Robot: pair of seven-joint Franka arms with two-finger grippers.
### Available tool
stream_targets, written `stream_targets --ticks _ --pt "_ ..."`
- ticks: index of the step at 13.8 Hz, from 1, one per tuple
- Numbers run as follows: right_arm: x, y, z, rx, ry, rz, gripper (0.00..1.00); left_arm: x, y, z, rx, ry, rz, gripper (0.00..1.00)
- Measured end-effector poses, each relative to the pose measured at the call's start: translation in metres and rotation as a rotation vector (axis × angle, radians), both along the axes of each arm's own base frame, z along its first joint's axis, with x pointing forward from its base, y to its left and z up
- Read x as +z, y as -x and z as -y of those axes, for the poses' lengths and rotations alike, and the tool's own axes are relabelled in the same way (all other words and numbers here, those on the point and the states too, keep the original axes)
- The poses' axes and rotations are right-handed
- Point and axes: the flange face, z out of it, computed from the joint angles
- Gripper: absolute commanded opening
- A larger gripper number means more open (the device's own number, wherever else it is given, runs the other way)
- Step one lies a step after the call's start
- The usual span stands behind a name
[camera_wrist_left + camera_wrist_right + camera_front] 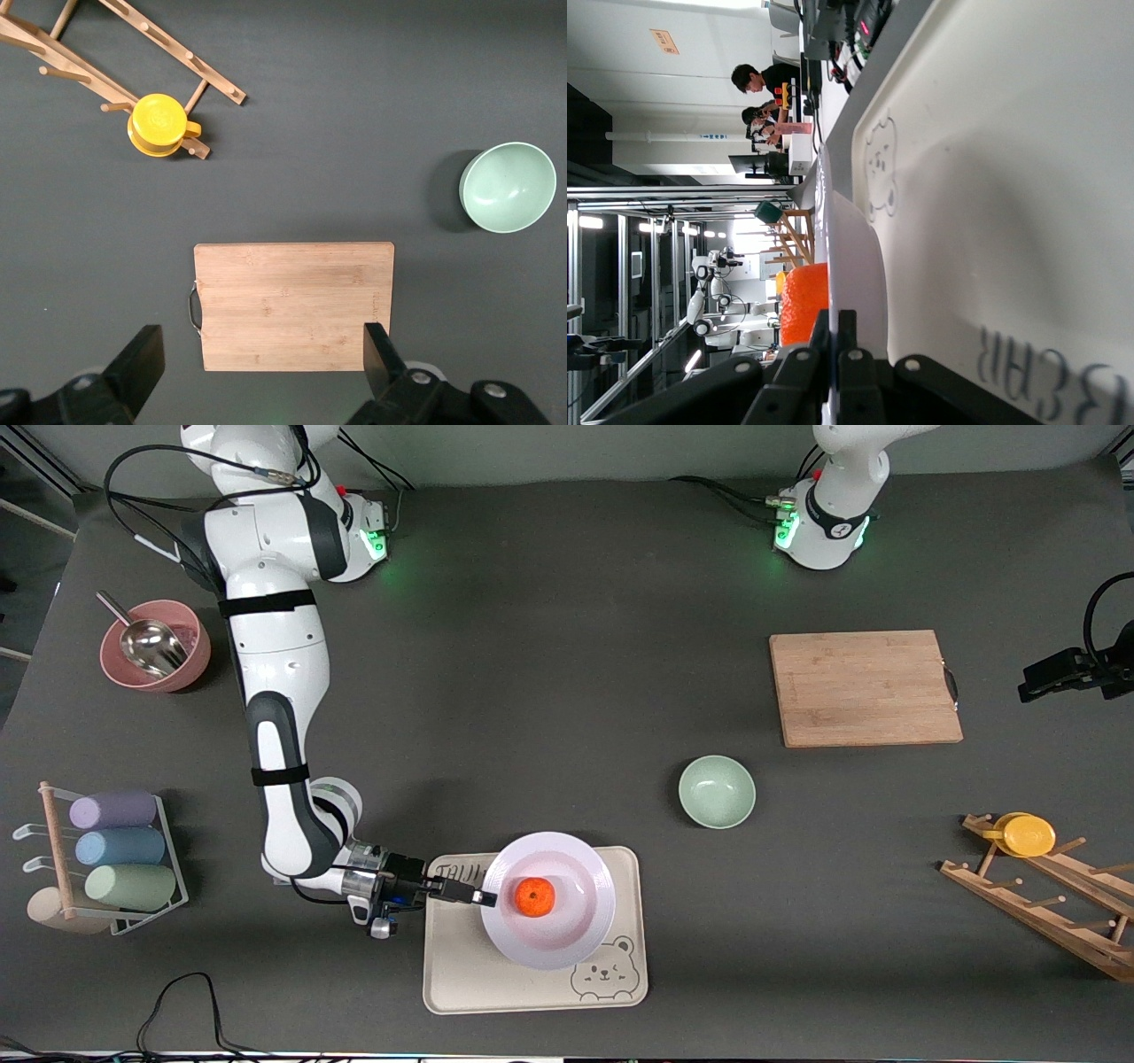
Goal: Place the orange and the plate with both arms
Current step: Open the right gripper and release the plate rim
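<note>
The pale lavender-white plate (pixel 567 934) is over the cream bear tray (pixel 461 970), with the orange (pixel 535 896) in its middle. My right gripper (pixel 483 897) is shut on the plate's rim at the edge toward the right arm's end. The right wrist view shows its fingers (pixel 824 341) pinching the thin plate rim (pixel 855 257), the orange (pixel 804 301) beside it and the tray (pixel 1010 177) under it. I cannot tell whether the plate touches the tray. My left gripper (pixel 1032 689) hangs high, open and empty, over the cutting board (pixel 292 305), fingers (pixel 142 354) wide apart.
A mint-green bowl (pixel 717 791) stands between the tray and the wooden cutting board (pixel 864 687). A wooden rack with a yellow cup (pixel 1028 835) is at the left arm's end. A pink bowl with a metal scoop (pixel 155 646) and a cup rack (pixel 115 850) are at the right arm's end.
</note>
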Motion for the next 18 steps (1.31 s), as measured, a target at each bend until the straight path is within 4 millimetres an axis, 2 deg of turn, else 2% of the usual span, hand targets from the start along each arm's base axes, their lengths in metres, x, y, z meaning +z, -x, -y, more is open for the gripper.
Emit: stream_targets --ticks 2,5,6,7,8,9,11,13,18 --pt "-0.011 0.002 0.000 -0.001 -0.001 0.020 0.00 0.000 0.000 0.000 0.000 0.000 0.000 1.00" --pt "-0.013 0.004 -0.005 0.005 -0.008 0.037 0.00 0.000 0.000 0.000 0.000 0.000 0.000 1.00" --pt "-0.014 0.005 -0.006 0.007 -0.008 0.042 0.10 0.000 0.000 0.000 0.000 0.000 0.000 1.00" --pt "-0.014 0.005 -0.007 0.009 -0.008 0.045 0.25 0.000 0.000 0.000 0.000 0.000 0.000 1.00" --pt "-0.014 0.005 -0.007 0.009 -0.008 0.046 0.49 0.000 0.000 0.000 0.000 0.000 -0.001 1.00" --pt "-0.014 0.005 -0.007 0.009 -0.009 0.047 0.63 0.000 0.000 0.000 0.000 0.000 -0.001 1.00" --pt "-0.014 0.006 -0.010 0.013 -0.010 0.047 0.74 0.000 0.000 0.000 0.000 0.000 -0.001 1.00" --pt "-0.013 0.007 -0.014 0.017 -0.012 0.047 0.80 -0.001 0.000 0.000 0.000 0.000 -0.001 1.00" --pt "-0.010 0.005 -0.011 0.060 0.039 0.037 0.82 -0.001 0.000 0.000 0.000 0.000 -0.001 1.00"
